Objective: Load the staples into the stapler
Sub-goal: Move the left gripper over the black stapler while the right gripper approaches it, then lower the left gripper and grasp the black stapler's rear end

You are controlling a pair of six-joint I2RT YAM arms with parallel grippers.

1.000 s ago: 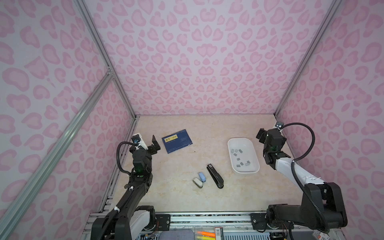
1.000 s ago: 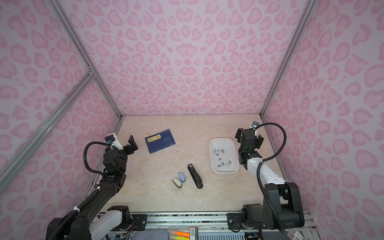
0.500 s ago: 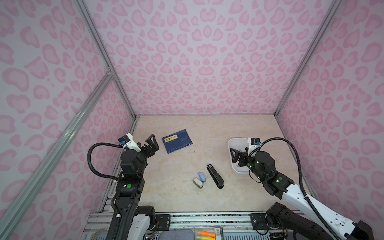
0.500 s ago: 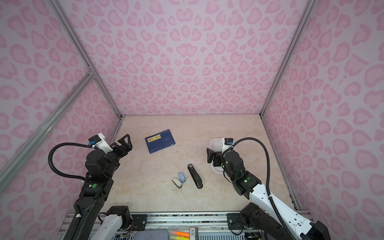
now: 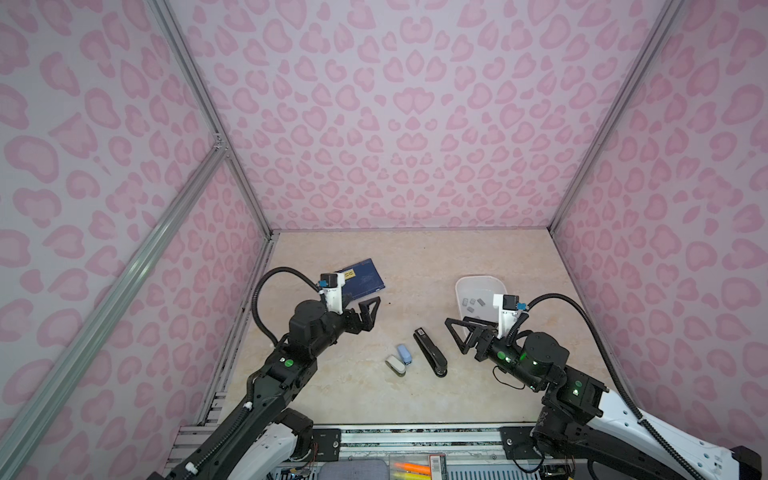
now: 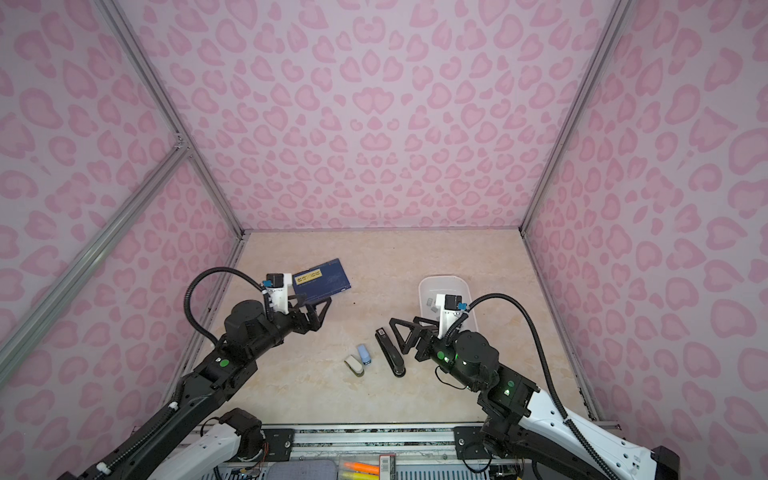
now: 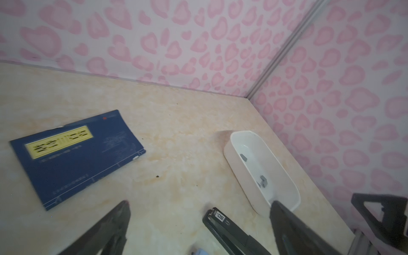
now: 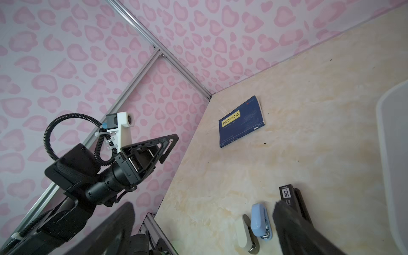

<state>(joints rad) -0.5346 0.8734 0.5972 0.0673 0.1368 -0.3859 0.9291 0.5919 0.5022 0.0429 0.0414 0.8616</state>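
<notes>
Three staplers lie mid-table: a long black stapler (image 5: 430, 352) (image 6: 390, 352) (image 7: 229, 231), a small blue one (image 5: 404, 354) (image 8: 260, 223) and a small cream one (image 5: 395, 365) (image 8: 242, 231). Several grey staples (image 5: 471, 302) (image 7: 262, 180) lie in the white tray (image 5: 478, 277) (image 6: 440, 276) at the right. My left gripper (image 5: 365, 316) (image 7: 199, 203) hovers open and empty left of the staplers. My right gripper (image 5: 457, 328) (image 8: 203, 205) hovers open and empty just right of the black stapler, in front of the tray.
A blue booklet (image 5: 368, 278) (image 7: 77, 154) lies flat at the back left, partly hidden behind the left wrist in both top views. Pink patterned walls close in three sides. A metal rail runs along the table's front edge.
Both arms have swung in from the side walls toward the middle of the table. The right gripper left the tray's far side and now hangs beside the black stapler. Both stayed open.
</notes>
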